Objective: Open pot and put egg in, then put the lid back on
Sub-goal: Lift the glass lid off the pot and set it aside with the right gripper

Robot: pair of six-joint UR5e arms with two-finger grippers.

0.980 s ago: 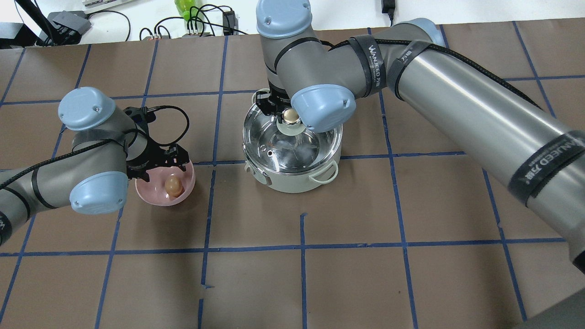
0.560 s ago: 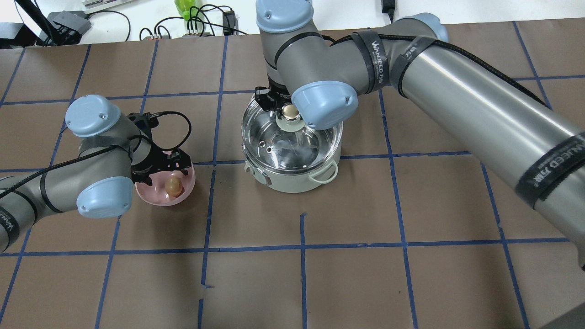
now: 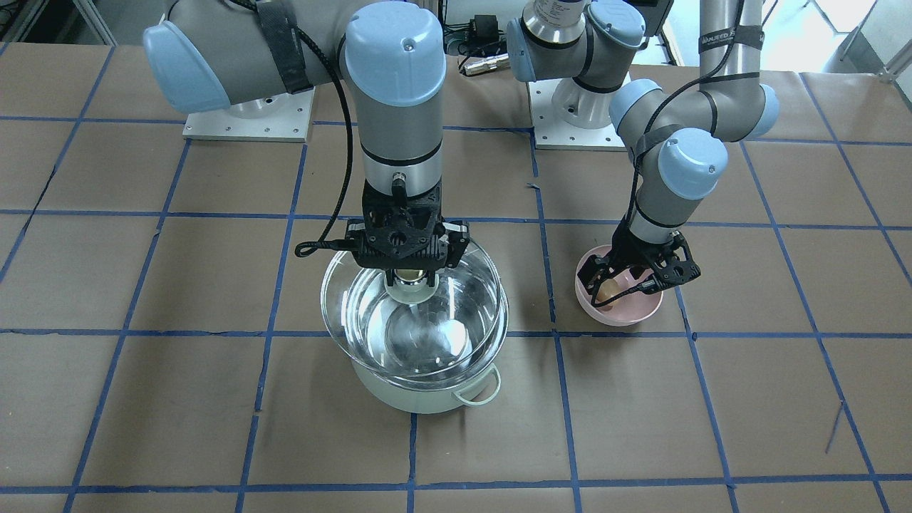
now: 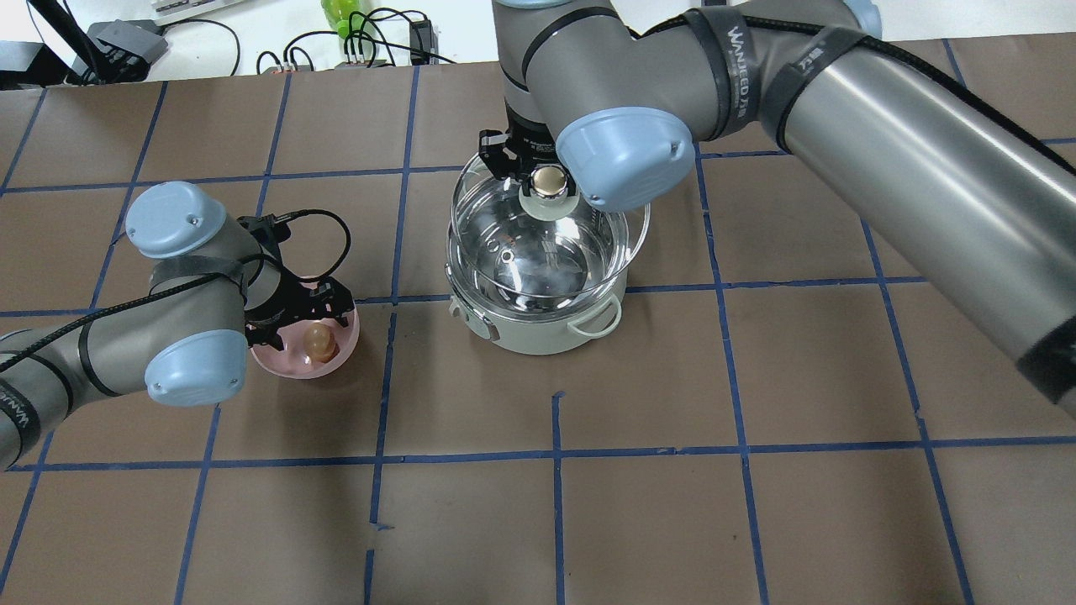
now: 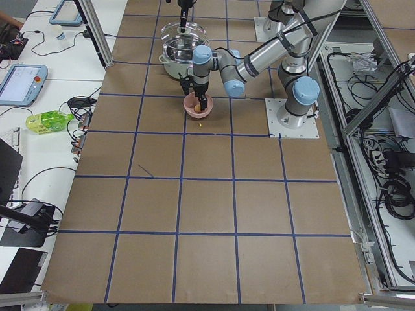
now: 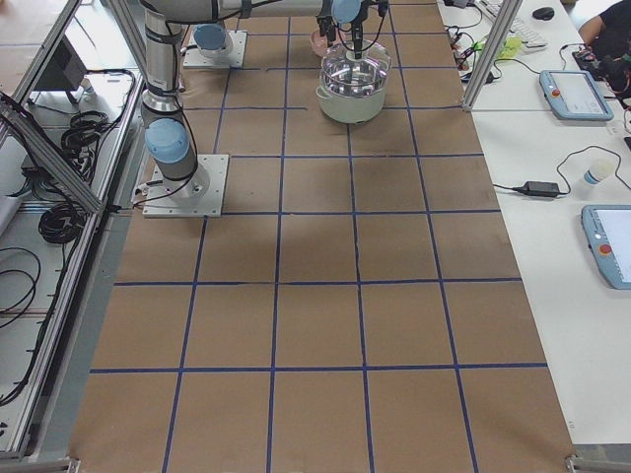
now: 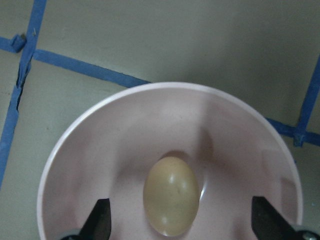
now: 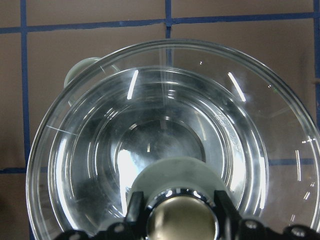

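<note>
My right gripper (image 4: 538,178) is shut on the cream-gold knob (image 4: 549,180) of the clear glass lid (image 4: 546,244) and holds the lid a little above the mint-green pot (image 4: 546,336), tilted. In the front view the lid (image 3: 456,313) hangs over the pot (image 3: 413,399). The brown egg (image 4: 319,340) lies in a pink bowl (image 4: 290,363) to the pot's left. My left gripper (image 4: 298,315) is open, with its fingers down inside the bowl on either side of the egg (image 7: 171,196), not touching it.
The table is brown paper with a grid of blue tape. Cables and a green bottle (image 4: 345,13) lie beyond the far edge. The right arm's big link (image 4: 883,168) crosses over the table's right half.
My right gripper has lifted the lid up off the pot and slightly away from me. My left gripper has moved a little lower and closer around the egg in the bowl.
</note>
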